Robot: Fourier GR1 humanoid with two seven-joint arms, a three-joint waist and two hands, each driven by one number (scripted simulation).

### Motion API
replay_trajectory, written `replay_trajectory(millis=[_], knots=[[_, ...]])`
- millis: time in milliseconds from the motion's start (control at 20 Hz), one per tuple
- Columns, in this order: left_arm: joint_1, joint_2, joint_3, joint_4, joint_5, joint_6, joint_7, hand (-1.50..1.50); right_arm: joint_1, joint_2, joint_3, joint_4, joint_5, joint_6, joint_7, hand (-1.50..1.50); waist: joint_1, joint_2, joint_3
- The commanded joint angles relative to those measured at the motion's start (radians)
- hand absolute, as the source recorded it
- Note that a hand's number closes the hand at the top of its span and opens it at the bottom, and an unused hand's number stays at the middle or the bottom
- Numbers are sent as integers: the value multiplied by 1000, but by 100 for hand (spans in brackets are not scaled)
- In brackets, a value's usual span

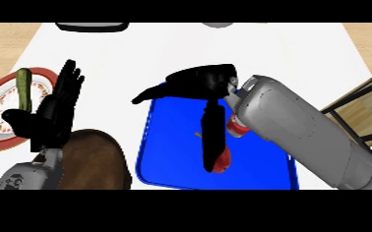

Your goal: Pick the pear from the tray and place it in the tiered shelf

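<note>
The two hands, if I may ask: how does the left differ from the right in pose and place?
The left hand stands with its fingers up at the view's left, over a plate. The right hand hangs over the blue tray with its fingers pointing left. Both are black, with straight fingers.

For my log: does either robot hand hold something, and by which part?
Nothing is held; right robot hand open over blue tray, left robot hand open.

You can read no text, label, brand, number or sign on anything in this view.
</note>
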Motion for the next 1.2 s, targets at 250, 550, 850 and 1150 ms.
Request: replay_trajectory(millis=[250,550,850,1150], knots=[[16,28,18,-87,-18,11,64,0,-93,66,184,-63,272,61,129,-150,-12,3,1],[20,17,63,-31,-2,-29,23,0,8,132,263,-140,415,36,216,-150,-26,3,1],[98,-7,43,-70,-15,-36,-9,0,35,75,361,-164,588,80,203,-150,-20,1,1],[10,-43,29,-79,-77,3,78,0,71,135,298,-33,721,90,117,-150,-24,5,1]])
